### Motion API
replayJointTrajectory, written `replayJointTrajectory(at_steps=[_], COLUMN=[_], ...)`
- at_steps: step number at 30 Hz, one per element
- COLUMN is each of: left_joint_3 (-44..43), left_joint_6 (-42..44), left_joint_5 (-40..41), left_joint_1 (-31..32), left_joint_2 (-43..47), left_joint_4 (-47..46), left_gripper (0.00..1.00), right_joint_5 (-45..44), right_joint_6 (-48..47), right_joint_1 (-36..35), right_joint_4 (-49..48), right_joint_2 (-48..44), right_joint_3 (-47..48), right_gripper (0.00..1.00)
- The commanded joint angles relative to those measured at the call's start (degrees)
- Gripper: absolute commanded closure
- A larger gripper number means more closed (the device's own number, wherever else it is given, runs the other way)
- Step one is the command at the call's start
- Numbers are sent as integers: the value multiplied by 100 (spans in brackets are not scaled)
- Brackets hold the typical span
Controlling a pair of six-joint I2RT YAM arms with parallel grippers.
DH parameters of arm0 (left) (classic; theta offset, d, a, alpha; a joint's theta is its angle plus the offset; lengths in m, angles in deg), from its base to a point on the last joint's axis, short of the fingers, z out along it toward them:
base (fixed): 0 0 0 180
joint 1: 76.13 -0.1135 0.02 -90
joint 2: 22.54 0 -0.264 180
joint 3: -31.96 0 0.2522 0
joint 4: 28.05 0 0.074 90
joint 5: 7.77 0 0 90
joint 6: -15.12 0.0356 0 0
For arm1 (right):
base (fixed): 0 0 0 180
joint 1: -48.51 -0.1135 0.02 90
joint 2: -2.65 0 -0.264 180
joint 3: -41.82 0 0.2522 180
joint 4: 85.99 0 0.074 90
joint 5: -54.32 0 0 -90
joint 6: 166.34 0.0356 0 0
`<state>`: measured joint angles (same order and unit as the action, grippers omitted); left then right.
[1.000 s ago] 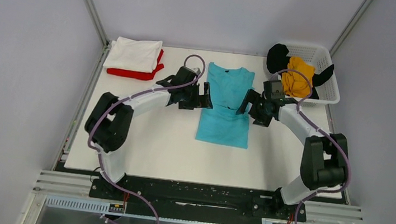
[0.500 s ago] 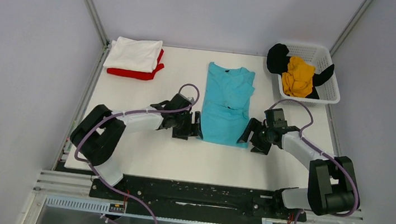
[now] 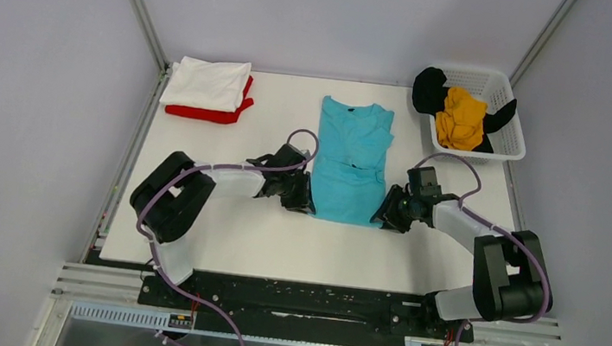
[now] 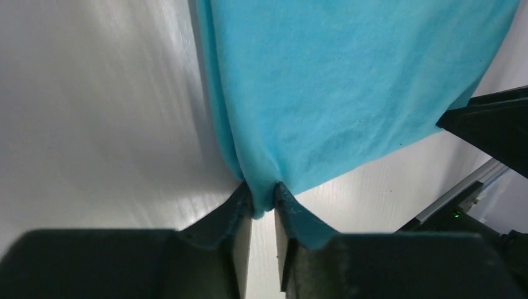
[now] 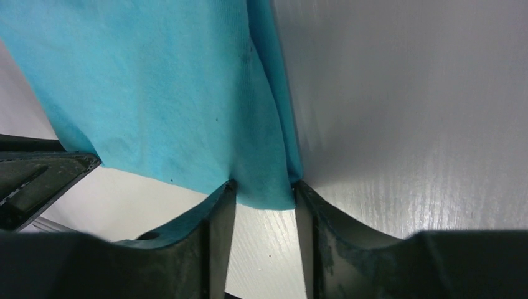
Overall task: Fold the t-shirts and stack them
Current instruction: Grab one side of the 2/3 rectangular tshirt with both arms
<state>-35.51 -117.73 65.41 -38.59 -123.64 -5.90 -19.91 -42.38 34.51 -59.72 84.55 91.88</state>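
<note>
Top external: 1 turquoise t-shirt (image 3: 352,156), 1 near corner each in the narrow left pincer (image 3: 308,207) and right pincer (image 3: 381,220).

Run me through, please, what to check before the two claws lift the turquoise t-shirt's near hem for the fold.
1. Left claw grips the near-left corner of the turquoise t-shirt: ok, cloth pinched between its fingers.
2. Right claw grips the near-right corner: cannot tell; cloth sits between wider-set fingers.
3. Shirt lies flat, sleeves tucked in: ok.
4. Nothing rests on the shirt up to its collar: ok.
5. White t-shirt stacked on red t-shirt, apart from the fold: ok.
</note>
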Motion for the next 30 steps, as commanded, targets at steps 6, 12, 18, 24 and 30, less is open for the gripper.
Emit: replayJointTrajectory(at_steps=[6, 12, 18, 24, 30], left_joint_3=[-32, 894, 1841, 2321, 2160], left_joint_6=[88, 1, -205, -527, -496], left_joint_5=[60, 34, -169, -138, -335], left_joint_1=[69, 187, 837, 1535, 1617], left_joint_2=[-196, 847, 2394, 4362, 5579], left_joint_4=[231, 187, 477, 1201, 1506], left_gripper=[100, 100, 100, 100, 100], right_joint_5=[-191, 181, 712, 1477, 1869], right_joint_6=[-60, -246, -106, 477, 522], right_joint_1=[-46, -175, -1006, -1583, -1583], right_joint_4=[55, 746, 2066, 3094, 3414], right_joint_2=[413, -667, -2518, -4428, -5558], right_joint_3=[-74, -591, -1092, -1292, -822], right_gripper=[97, 100, 100, 100, 100])
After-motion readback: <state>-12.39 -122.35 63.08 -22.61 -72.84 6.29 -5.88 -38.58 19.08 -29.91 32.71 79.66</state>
